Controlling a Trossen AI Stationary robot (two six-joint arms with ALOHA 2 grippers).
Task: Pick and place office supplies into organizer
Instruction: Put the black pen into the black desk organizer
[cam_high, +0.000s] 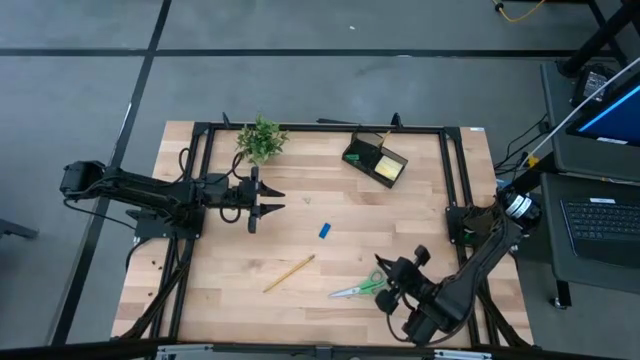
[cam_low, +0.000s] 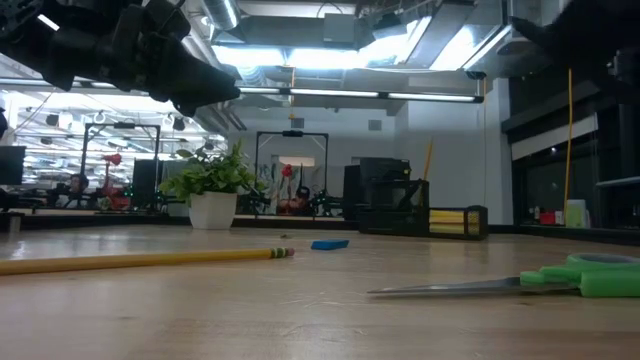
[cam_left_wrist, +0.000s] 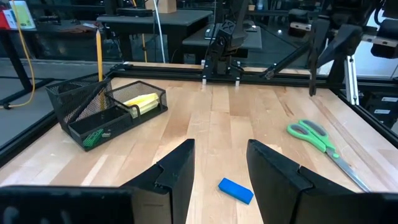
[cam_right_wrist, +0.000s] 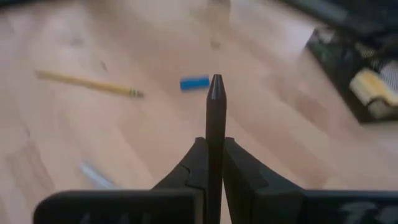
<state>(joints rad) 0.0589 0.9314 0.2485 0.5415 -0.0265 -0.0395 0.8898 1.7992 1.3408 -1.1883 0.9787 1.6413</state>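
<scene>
My right gripper (cam_right_wrist: 214, 146) is shut on a black pen (cam_right_wrist: 216, 109) and hangs above the near right part of the table (cam_high: 388, 283), over the green-handled scissors (cam_high: 362, 290). My left gripper (cam_left_wrist: 221, 168) is open and raised near the table's middle left (cam_high: 262, 202), with the blue eraser (cam_left_wrist: 236, 190) on the wood ahead of it. A yellow pencil (cam_high: 289, 273) lies flat near the front. The black organizer (cam_high: 375, 160) stands at the far side; it holds a yellow sticky pad (cam_left_wrist: 142, 102), a green eraser (cam_left_wrist: 93, 138) and an upright pencil (cam_left_wrist: 98, 56). My right gripper pinches the black pen between its two fingers (cam_right_wrist: 239, 165). The pen lies along the fingers, and its pointed end (cam_right_wrist: 216, 82) sticks out ahead of them. It is lifted clear of the table. How far back it reaches, the fingers hide.
A potted plant (cam_high: 261, 138) stands at the far left, next to the black frame rail (cam_high: 320, 127). Bare wood lies between the blue eraser (cam_high: 324, 230) and the organizer. The scissors (cam_low: 560, 283) and the pencil (cam_low: 140, 260) lie near the front edge.
</scene>
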